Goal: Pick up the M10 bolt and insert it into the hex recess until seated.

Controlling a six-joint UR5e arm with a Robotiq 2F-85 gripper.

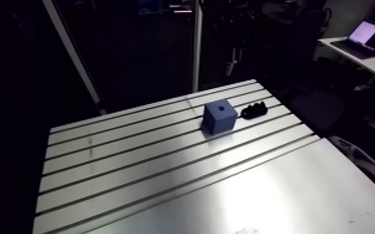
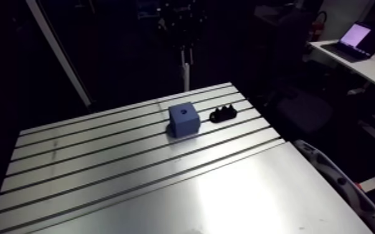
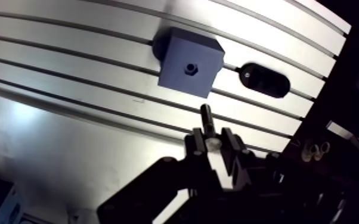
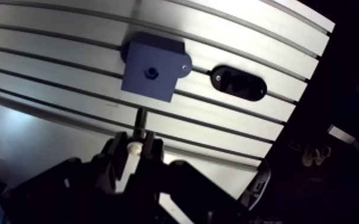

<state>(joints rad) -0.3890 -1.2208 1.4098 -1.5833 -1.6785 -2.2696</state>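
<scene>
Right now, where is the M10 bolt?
In the wrist view the M10 bolt is clamped between the fingers, its shank pointing toward the blue block, not yet in its hex recess.

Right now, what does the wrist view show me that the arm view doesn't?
Only the wrist view: the gripper shut on the bolt, its shank pointing toward the blue block, and the hex outline of the recess. Only the arm view: the whole spread of the table, with the block toward its far right corner. Both: the block, the black holder beside it, and the slotted top.
</scene>
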